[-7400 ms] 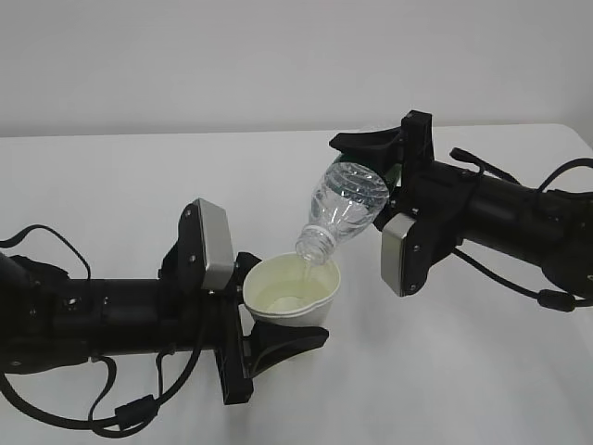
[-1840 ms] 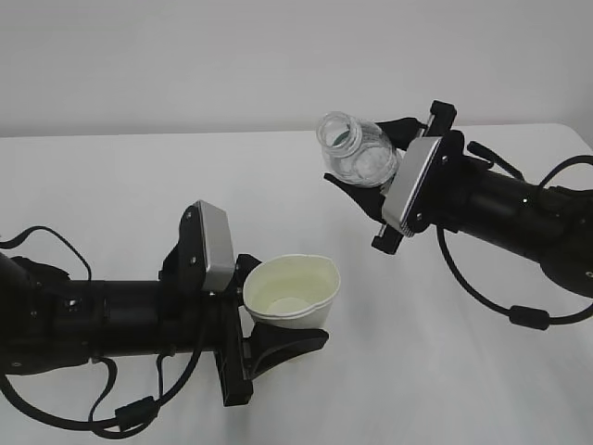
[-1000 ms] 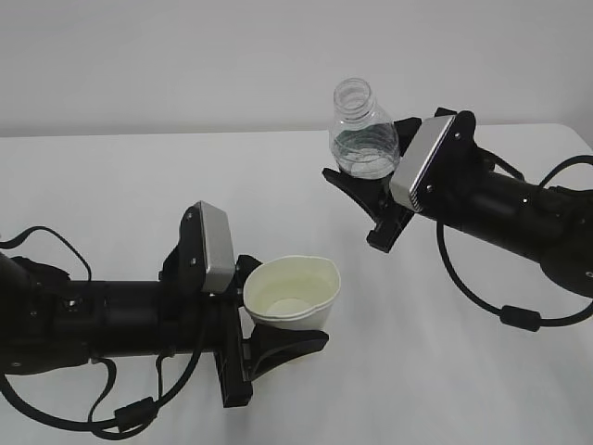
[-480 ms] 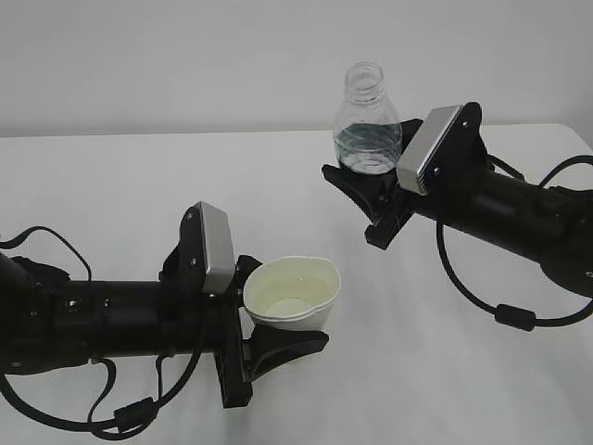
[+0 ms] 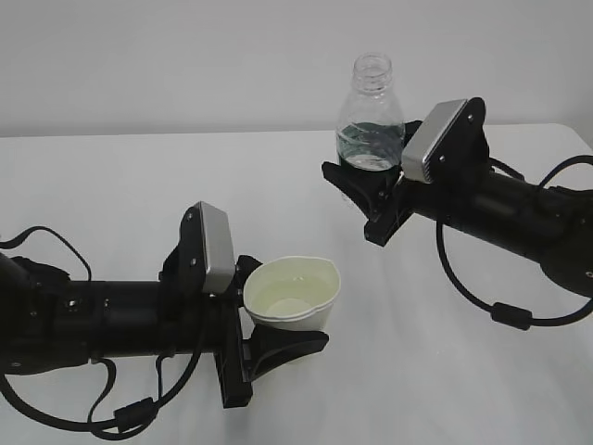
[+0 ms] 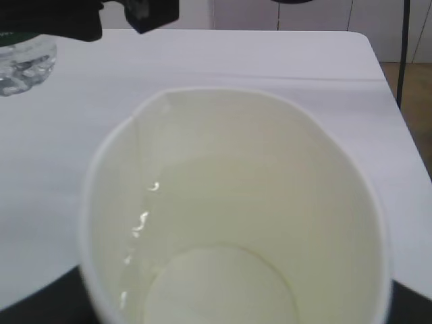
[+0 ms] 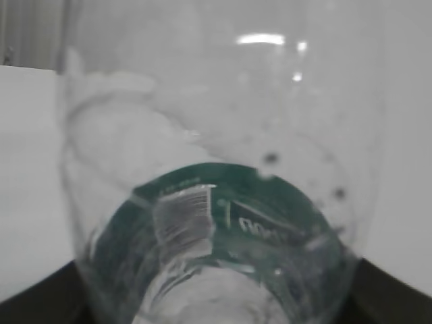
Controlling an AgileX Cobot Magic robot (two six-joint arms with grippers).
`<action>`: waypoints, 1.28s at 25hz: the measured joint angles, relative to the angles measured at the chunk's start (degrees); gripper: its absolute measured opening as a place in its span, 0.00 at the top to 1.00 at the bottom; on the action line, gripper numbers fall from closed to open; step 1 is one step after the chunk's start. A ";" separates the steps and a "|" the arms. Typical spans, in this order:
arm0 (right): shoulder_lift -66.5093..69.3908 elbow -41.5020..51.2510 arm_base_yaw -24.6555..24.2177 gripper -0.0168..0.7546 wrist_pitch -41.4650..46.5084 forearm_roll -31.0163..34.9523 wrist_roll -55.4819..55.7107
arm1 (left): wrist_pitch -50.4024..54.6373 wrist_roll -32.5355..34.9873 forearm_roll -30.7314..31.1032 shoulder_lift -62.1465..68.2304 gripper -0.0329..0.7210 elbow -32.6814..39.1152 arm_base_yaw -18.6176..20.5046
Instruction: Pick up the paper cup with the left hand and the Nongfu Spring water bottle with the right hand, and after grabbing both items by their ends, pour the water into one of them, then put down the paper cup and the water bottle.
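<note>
light: bright, even, soft
shadows: faint on the table point(image 5: 111, 176)
glare: small glints inside the paper cup point(image 6: 145, 219)
focus: wrist views blurred; bottle point(image 7: 216, 202) perhaps too close

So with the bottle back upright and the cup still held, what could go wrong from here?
1. The paper cup looks squeezed out of round in the left tool and holds water; a jolt or a tighter grip while setting it down could slop water onto the table.
2. The right tool grips the uncapped water bottle near its base, with most of it standing above the grip. Released before the base sits flat, it might tip over.
</note>
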 joint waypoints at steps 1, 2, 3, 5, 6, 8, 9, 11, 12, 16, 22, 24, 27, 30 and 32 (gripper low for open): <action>0.00 0.00 0.00 0.37 0.00 0.00 0.65 | 0.00 0.00 0.00 0.00 0.36 0.00 0.00; 0.00 0.00 0.00 0.37 0.00 0.00 1.29 | 0.00 0.00 0.00 0.00 0.36 0.00 0.00; 0.00 0.00 0.00 0.37 0.00 0.00 1.74 | 0.00 0.00 0.00 0.00 0.36 0.00 0.00; 0.00 0.00 0.00 0.37 0.00 0.00 2.41 | 0.00 0.00 0.00 0.00 0.36 0.00 0.00; 0.00 0.00 0.00 0.37 0.00 0.00 2.98 | 0.00 0.00 0.00 0.00 0.36 0.00 0.00; 0.00 0.00 0.00 0.37 0.00 0.00 4.22 | 0.00 0.00 0.00 0.00 0.36 0.00 0.00; 0.00 0.00 0.00 0.37 0.00 0.00 4.76 | 0.00 0.00 0.00 0.00 0.36 0.00 0.00; 0.00 0.00 0.00 0.37 0.00 0.00 5.75 | 0.00 0.00 0.00 0.00 0.36 0.00 0.00; 0.00 0.00 0.00 0.37 0.00 0.00 6.48 | 0.00 0.00 0.00 0.00 0.36 0.00 0.00; 0.00 0.00 0.00 0.37 0.00 0.00 8.19 | 0.00 0.00 0.10 0.00 0.36 0.00 0.00; 0.00 0.00 0.00 0.37 0.00 1.97 8.84 | 0.00 0.00 0.10 0.00 0.36 0.00 0.00; 0.00 0.00 0.00 0.37 0.00 3.64 8.88 | 0.00 0.00 0.10 0.00 0.36 0.00 0.00; 0.00 0.00 0.00 0.37 0.00 5.46 8.97 | 0.09 0.00 0.10 0.00 0.36 0.00 0.00; 0.00 0.00 0.00 0.37 0.00 7.58 8.97 | 0.09 0.00 0.10 0.00 0.36 0.00 0.00; 0.00 0.00 0.00 0.37 0.00 9.34 8.13 | 0.09 0.00 0.10 0.00 0.36 0.00 0.00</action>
